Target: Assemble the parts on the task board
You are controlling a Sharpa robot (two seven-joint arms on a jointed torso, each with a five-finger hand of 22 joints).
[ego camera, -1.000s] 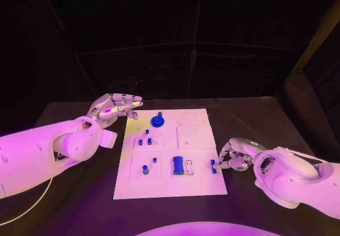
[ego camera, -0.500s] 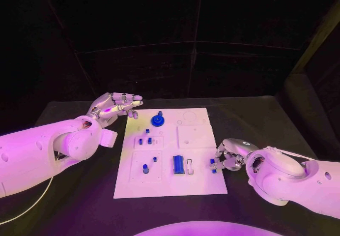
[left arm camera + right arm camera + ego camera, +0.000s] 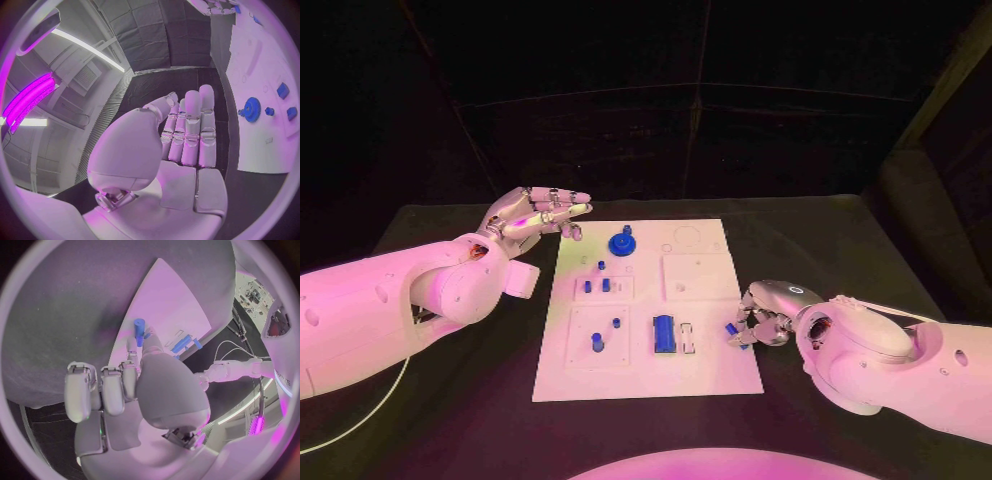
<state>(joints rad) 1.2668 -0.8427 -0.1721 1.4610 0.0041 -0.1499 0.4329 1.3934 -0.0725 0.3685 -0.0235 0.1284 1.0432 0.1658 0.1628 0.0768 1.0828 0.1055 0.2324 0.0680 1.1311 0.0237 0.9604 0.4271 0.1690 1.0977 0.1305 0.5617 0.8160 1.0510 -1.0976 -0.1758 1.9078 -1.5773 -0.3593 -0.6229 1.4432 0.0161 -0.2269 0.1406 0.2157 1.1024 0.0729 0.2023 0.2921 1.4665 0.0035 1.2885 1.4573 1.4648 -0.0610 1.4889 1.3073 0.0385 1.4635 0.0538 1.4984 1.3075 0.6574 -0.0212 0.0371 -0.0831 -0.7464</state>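
Blue plastic peg point(image 3: 139, 331), short, cylindrical and smooth, is pinched at the fingertips of the right hand point(image 3: 764, 322) over the near right edge of the task board point(image 3: 704, 375); probably light, rigid and slippery, best gripped mid-shaft. Left hand point(image 3: 531, 215) hovers empty with fingers extended, just beside the board's far left corner, near the blue gear point(image 3: 622, 243).

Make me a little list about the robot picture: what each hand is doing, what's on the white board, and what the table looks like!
left hand: open, holds nothing, above the board's far left corner
right hand: pinches a small blue peg at the board's right edge
board: white plate, middle of table
parts on board: blue gear at the far end, small blue pegs, a bigger blue block
table: black
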